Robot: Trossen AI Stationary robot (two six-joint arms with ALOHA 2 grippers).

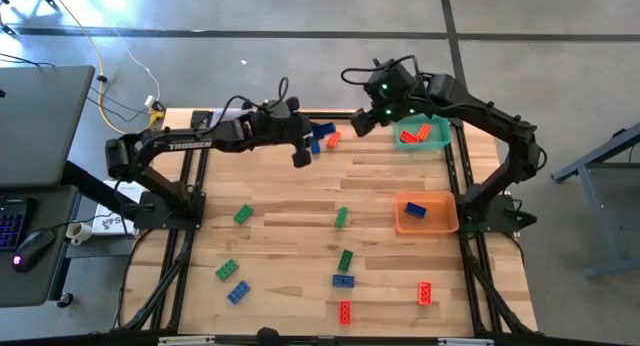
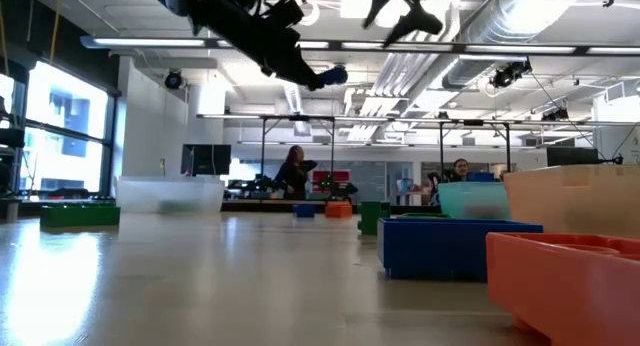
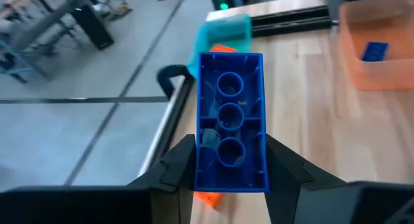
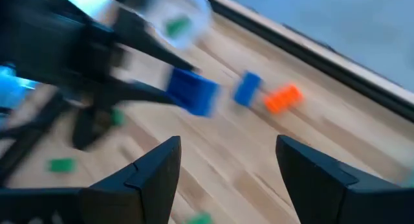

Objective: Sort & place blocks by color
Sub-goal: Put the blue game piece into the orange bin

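Two tools aloft: left tool (image 3: 231, 175) clamps blue block (image 3: 230, 120), right tool (image 4: 226, 162) spread empty

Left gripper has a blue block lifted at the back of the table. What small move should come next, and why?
Probably hold it out to the open right gripper. The left gripper is shut on the blue block, raised off the table, and the orange tray already holds a blue brick, while the teal tray holds red ones. The right gripper hangs open near the teal tray.
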